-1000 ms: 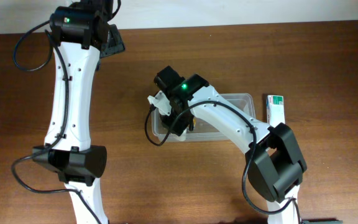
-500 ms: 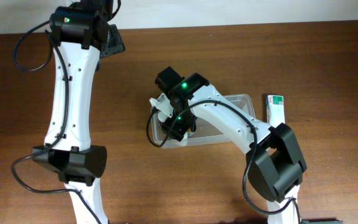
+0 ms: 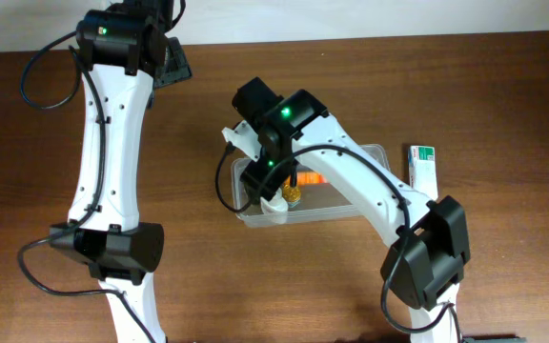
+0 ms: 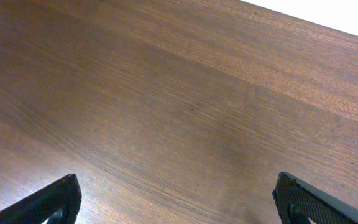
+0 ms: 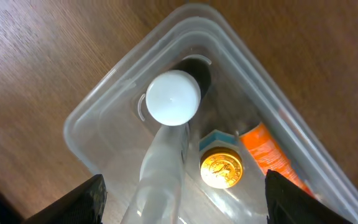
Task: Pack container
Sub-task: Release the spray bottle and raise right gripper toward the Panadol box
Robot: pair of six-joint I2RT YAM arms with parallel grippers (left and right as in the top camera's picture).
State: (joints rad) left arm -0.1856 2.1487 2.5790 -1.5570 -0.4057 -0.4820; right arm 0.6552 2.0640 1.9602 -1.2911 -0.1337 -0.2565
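1. Overhead: the container [image 3: 336, 213] sits on the table [image 3: 503, 95], right of centre, with a box [image 3: 422, 164] near its right end. The right gripper [image 3: 263, 179] hangs over the container's left end. The left gripper [image 3: 165, 62] is well apart, at the far edge.
2. Left wrist: jaws spread wide with nothing between them, only bare wood below.
3. Right wrist: jaws wide apart and empty. In the container below are a white-capped bottle [image 5: 173, 96], a gold cap [image 5: 221, 168] just beside it, and an orange tube [image 5: 269, 152] along the wall.

The container [image 5: 107, 93] holds a white-capped bottle [image 5: 173, 98], a gold-capped jar [image 5: 221, 168] and an orange tube [image 5: 270, 149]
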